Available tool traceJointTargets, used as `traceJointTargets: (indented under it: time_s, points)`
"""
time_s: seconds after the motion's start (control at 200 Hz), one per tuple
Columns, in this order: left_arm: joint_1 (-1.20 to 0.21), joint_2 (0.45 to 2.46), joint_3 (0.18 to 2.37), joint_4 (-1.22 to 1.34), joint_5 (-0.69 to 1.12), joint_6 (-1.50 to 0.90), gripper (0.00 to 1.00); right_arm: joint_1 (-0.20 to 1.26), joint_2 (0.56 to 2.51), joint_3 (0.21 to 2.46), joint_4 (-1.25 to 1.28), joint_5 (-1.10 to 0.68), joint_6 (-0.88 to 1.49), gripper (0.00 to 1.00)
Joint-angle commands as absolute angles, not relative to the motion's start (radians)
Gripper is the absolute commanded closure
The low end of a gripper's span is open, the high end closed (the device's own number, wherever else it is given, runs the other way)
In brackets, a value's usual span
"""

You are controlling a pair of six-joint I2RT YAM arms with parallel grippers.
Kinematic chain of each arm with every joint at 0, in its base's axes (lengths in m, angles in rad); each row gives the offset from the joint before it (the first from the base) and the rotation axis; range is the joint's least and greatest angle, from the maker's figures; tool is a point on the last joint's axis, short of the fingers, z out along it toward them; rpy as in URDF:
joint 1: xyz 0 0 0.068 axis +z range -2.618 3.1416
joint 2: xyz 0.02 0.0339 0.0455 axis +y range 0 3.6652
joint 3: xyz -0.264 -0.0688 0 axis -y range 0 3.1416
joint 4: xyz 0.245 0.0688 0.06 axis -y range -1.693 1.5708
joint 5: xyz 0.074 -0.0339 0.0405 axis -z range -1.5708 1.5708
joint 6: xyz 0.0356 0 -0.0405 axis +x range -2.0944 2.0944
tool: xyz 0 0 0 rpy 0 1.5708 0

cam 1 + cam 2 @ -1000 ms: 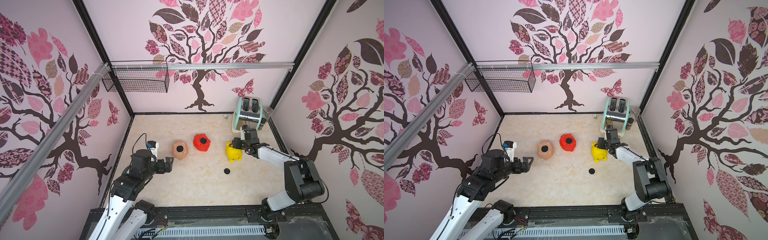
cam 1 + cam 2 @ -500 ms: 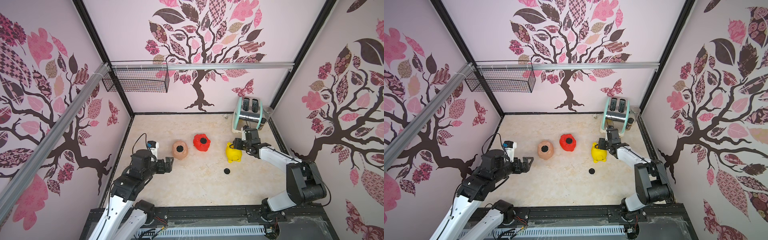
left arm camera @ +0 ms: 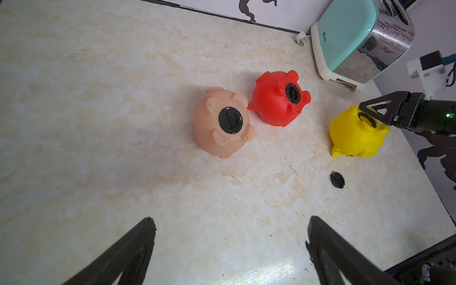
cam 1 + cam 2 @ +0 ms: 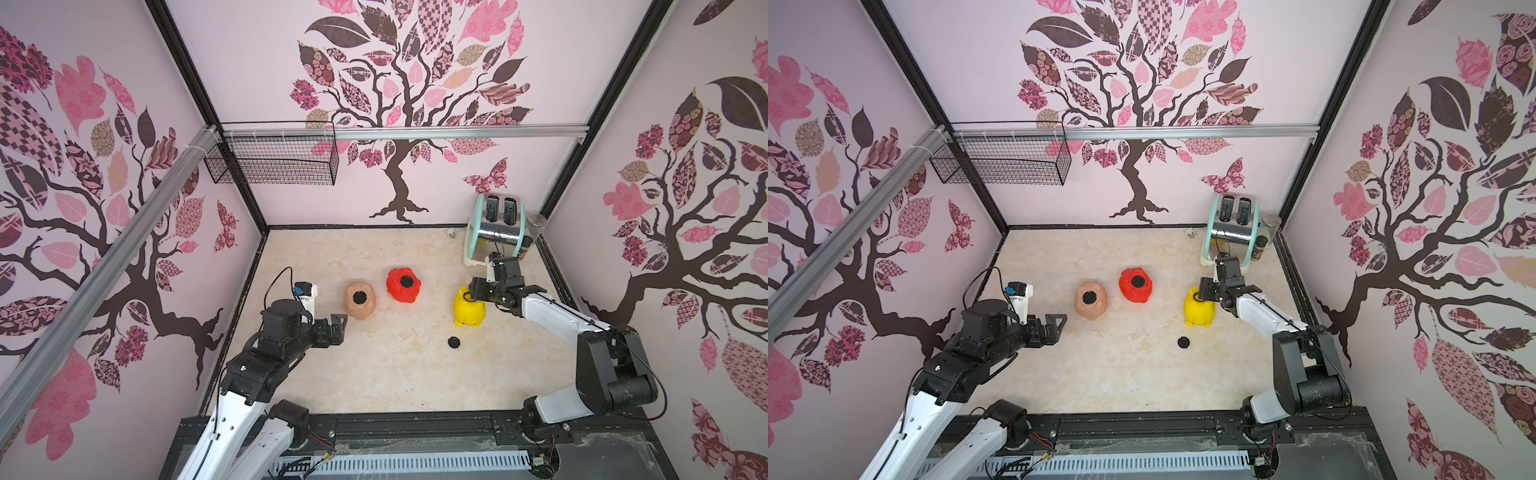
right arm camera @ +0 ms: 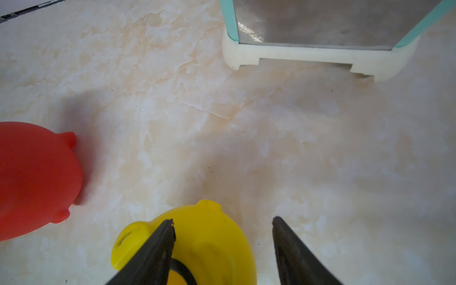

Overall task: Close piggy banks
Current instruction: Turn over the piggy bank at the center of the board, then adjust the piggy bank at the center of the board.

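Three piggy banks lie belly-up on the marble table in both top views. The peach-pink one (image 4: 360,300) and the red one (image 4: 403,285) each have a black plug in the belly hole. The yellow one (image 4: 468,309) has an open hole (image 3: 367,118). A loose black plug disc (image 4: 454,342) lies on the table in front of the yellow pig. My right gripper (image 4: 473,291) hovers open over the yellow pig (image 5: 209,234), one finger across the hole's rim, the other past the pig's side. My left gripper (image 4: 338,328) is open and empty, left of the peach pig (image 3: 222,123).
A mint and chrome toaster (image 4: 496,226) stands at the back right, close behind the right gripper, with small jars beside it. A wire basket (image 4: 274,160) hangs on the back left rail. Walls enclose the table on three sides.
The right gripper's jaws have widened slightly over the yellow pig and its arm has shifted a little. The yellow pig has shifted and turned slightly. The left arm and the other pigs have not moved.
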State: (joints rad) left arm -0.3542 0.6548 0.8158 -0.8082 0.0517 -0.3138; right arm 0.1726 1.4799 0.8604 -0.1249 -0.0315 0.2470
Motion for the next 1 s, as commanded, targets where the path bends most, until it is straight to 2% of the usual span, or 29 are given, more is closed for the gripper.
traceJointTargets:
  time_s: [0.0, 0.545, 0.78, 0.995]
  points:
    - [-0.359, 0.647, 0.805, -0.79, 0.055, -0.307, 0.02, 0.166, 1.441, 0.907, -0.164, -0.046, 0.249, 0.33]
    - [-0.36, 0.641, 0.805, -0.79, 0.055, -0.307, 0.02, 0.174, 1.356, 0.933, -0.26, -0.205, 0.272, 0.23]
    - [-0.36, 0.64, 0.806, -0.789, 0.058, -0.306, 0.02, 0.232, 1.28, 0.964, -0.359, -0.134, 0.255, 0.16]
    - [-0.36, 0.631, 0.805, -0.79, 0.061, -0.305, 0.02, 0.315, 1.258, 1.005, -0.462, -0.04, 0.218, 0.13]
